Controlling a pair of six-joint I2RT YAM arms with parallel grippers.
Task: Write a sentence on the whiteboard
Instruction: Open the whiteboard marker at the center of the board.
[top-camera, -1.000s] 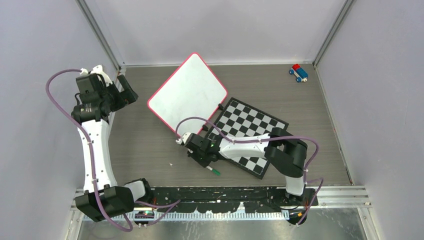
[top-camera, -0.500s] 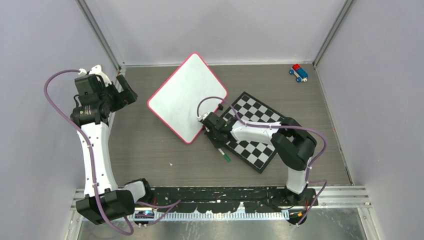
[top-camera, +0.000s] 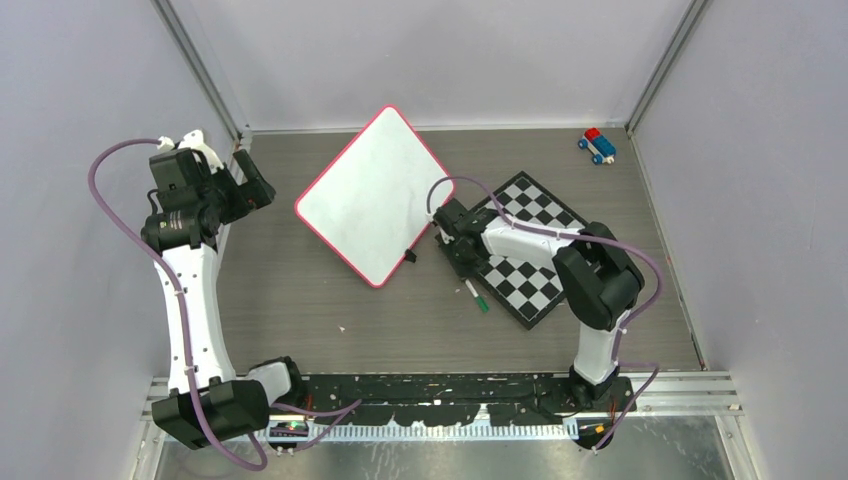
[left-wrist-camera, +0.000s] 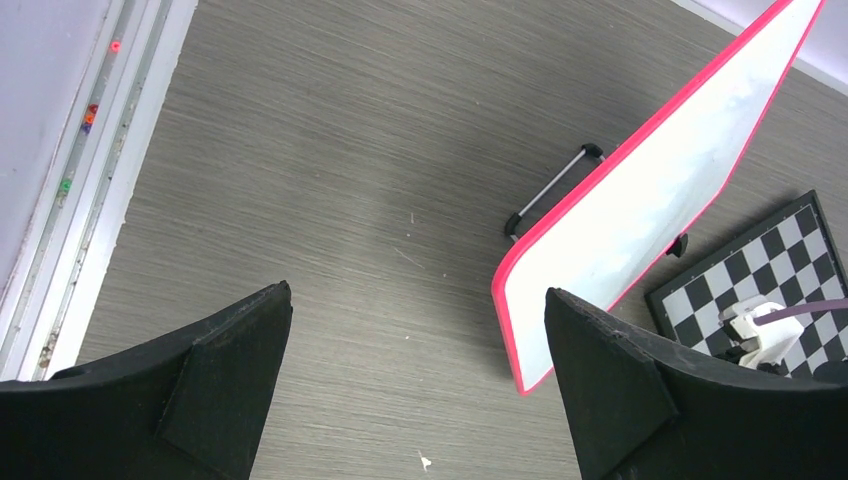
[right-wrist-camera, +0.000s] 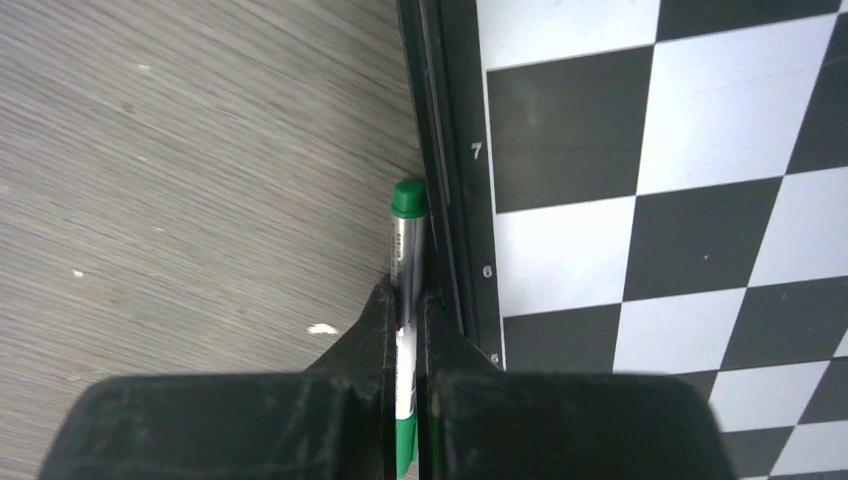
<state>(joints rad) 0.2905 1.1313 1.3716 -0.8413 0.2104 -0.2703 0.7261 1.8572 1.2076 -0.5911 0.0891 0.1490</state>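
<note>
Clamping the green marker (right-wrist-camera: 405, 235) beside the checkered board (top-camera: 520, 285), my right gripper (right-wrist-camera: 405, 300) was at the frame's centre. The whiteboard (top-camera: 372, 195) lay blank just upper left of it on the counter (top-camera: 300, 300). My left gripper (left-wrist-camera: 418, 295) stood wide open. Next, I judged, the checkered board must be pushed further right, away from the whiteboard.

Checkered board (top-camera: 545, 290): black and white; we see it flat on the desk, turned like a diamond, with 7 and 6 printed on its border.
Marker (top-camera: 476, 296): green-capped, just beside that border, running along it.
Toy (top-camera: 597, 145): blue and red, far right corner, well apart.
Desk (top-camera: 300, 290): grey wood grain.
Walls (top-camera: 430, 50): pale lilac.
</note>
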